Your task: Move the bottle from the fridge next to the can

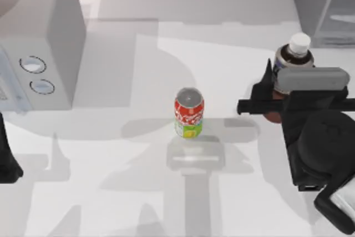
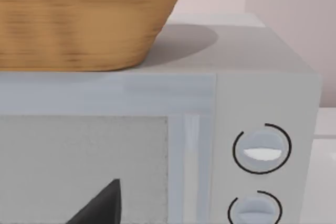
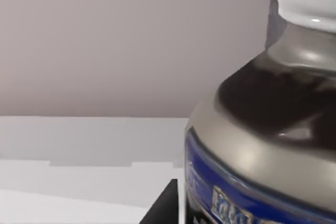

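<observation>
Bottle carried out of the fridge by the right gripper

The right gripper [image 1: 273, 97] is closed around the body of the bottle [image 1: 292, 59], which is held upright with its white cap on top, clear of the fridge [image 1: 319, 4] at the table's far right corner and over the right side of the table [image 1: 133, 192]. The grip sits low on the body, likely so the label and neck stay free and the bottle can be set down standing. The can [image 1: 189, 112] stands mid-table, well apart to the left. The left arm is parked at the left edge, by the microwave [image 1: 39, 54], on which a wicker basket [image 2: 79, 19] rests.
</observation>
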`<action>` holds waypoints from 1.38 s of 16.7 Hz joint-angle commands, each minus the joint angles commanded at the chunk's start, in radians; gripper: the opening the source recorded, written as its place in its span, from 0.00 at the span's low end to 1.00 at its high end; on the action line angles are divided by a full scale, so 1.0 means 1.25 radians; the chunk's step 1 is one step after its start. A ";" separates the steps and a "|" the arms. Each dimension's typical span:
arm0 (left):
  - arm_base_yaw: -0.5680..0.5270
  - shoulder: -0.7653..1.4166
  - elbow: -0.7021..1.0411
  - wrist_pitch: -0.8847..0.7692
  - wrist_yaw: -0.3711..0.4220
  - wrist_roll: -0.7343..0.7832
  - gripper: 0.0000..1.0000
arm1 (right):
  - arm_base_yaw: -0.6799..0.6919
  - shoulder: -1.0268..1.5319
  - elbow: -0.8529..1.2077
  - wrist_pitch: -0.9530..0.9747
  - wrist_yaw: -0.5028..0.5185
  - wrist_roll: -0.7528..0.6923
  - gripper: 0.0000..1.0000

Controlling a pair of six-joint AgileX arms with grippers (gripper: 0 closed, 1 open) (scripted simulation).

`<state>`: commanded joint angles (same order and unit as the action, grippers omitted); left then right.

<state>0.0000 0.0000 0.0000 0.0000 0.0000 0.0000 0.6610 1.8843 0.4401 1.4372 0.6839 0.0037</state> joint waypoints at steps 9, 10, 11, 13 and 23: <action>0.000 0.000 0.000 0.000 0.000 0.000 1.00 | 0.000 0.000 0.000 0.000 0.000 0.000 0.68; 0.000 0.000 0.000 0.000 0.000 0.000 1.00 | 0.000 0.000 0.000 0.000 0.000 0.000 0.75; 0.000 0.000 0.000 0.000 0.000 0.000 1.00 | 0.000 0.000 0.000 0.000 0.000 0.000 0.83; 0.000 0.000 0.000 0.000 0.000 0.000 1.00 | 0.000 0.000 0.000 0.000 0.000 0.000 0.98; 0.000 0.000 0.000 0.000 0.000 0.000 1.00 | 0.002 -0.001 -0.002 0.002 0.003 0.000 1.00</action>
<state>0.0000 0.0000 0.0000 0.0000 0.0000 0.0000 0.6636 1.8829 0.4374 1.4394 0.6871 0.0038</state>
